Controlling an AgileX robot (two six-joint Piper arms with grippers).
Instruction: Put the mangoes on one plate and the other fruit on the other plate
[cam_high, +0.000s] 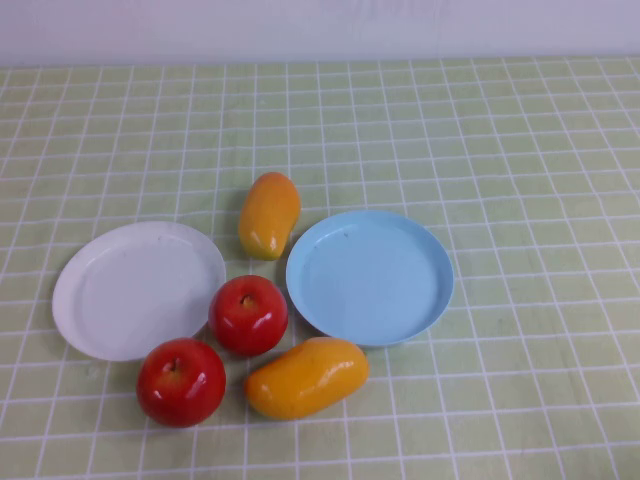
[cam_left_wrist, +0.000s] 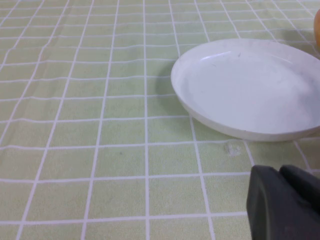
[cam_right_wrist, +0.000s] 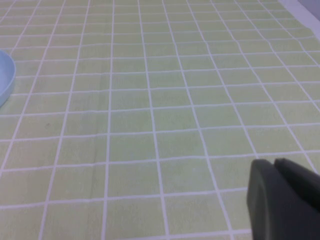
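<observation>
From above, two glossy mangoes (cam_high: 269, 214) (cam_high: 306, 377) and two red apples (cam_high: 248, 315) (cam_high: 181, 381) lie on the checked surface (cam_high: 520, 150) between an empty white plate (cam_high: 90, 290) and blue plate (cam_high: 420, 255); the slick, firm fruit likely wants a grip across the middle. Left wrist: left gripper (cam_left_wrist: 287, 202) pressed together near the white plate (cam_left_wrist: 200, 107). Right wrist: right gripper (cam_right_wrist: 285, 200) likewise closed, well apart from the blue plate (cam_right_wrist: 5, 80).

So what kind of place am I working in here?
Probably a staged tabletop test setup, not a real kitchen: a green checked tablecloth against a plain pale wall, with only a white plate, a blue plate, two apples and two mangoes laid out. Both grippers sit shut, off the fruit.
</observation>
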